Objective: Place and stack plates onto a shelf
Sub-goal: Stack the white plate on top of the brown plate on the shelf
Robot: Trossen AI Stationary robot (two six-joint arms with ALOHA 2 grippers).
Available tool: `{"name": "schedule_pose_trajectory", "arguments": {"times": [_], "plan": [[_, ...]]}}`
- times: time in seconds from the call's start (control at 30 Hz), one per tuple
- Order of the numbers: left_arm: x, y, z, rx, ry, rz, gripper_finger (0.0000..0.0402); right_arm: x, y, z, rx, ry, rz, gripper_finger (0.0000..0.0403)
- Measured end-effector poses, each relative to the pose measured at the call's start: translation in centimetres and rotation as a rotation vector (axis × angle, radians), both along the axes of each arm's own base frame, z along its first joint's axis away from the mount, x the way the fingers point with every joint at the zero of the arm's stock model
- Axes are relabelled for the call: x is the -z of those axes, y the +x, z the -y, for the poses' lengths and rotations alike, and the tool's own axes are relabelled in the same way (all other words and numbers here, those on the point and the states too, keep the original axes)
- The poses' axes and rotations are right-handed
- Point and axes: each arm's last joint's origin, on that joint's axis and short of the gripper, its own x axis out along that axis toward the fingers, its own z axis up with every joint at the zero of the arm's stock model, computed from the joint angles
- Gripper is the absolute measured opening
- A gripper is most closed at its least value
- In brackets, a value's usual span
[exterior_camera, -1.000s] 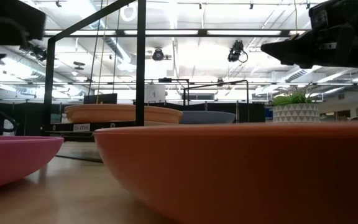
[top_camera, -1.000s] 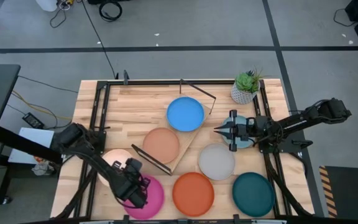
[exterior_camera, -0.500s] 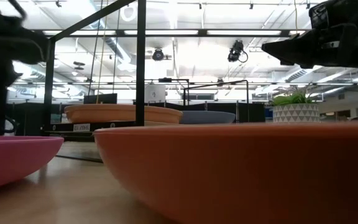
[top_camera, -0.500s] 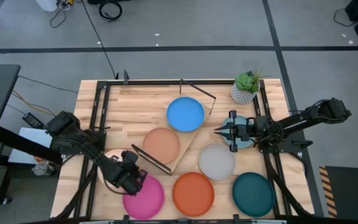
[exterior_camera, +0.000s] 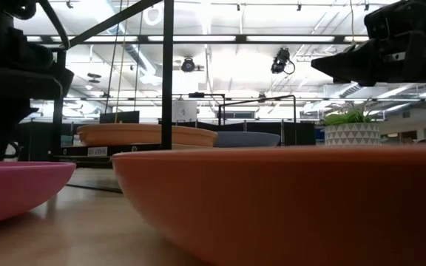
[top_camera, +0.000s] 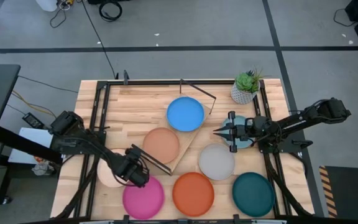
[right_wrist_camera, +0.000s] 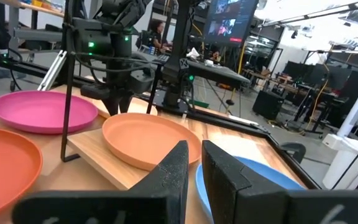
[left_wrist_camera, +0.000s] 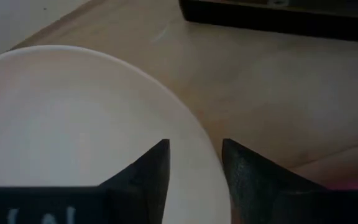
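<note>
**Cream plate beneath an open left pincer**

While the slatted worktop [top_camera: 135,102] carries everything, the shelf [top_camera: 178,127] is laid on it diagonally, its long axis running from the near left to the far right. On it the tan plate [top_camera: 161,144] and blue plate [top_camera: 185,114] are set. Pink [top_camera: 143,196], orange [top_camera: 193,193], dark teal [top_camera: 253,193] and grey [top_camera: 216,161] plates lie flat nearby. A potted plant [top_camera: 246,86] stands far right. The left pincer [top_camera: 137,173] is held open, empty, over the cream plate [left_wrist_camera: 73,124]. The right pincer [top_camera: 221,130] is nearly closed, empty. No writing can be read.
</note>
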Motion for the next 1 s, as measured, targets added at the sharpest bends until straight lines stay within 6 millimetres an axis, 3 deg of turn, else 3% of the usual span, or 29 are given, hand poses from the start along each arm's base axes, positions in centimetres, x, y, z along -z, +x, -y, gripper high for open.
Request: {"name": "schedule_pose_trajectory", "arguments": {"times": [0.5,0.6,0.83,1.0], "plan": [[-0.1,0.4,-0.2,-0.028,-0.058,-0.012,0.0015,0.0,0.0,0.0,-0.002,0.015,-0.003,0.0053],[-0.6,0.3,-0.3,-0.027,-0.07,-0.004,0.0011,0.0,0.0,0.0,-0.002,0.015,-0.003,0.0053],[-3.4,-0.6,-0.7,-0.009,-0.136,0.066,0.0011,0.0,0.0,0.0,-0.002,0.015,-0.001,0.0053],[-7.3,-1.5,-0.4,0.091,-0.277,0.169,0.0011,0.0,0.0,0.0,-0.002,0.016,-0.001,0.0053]]}}
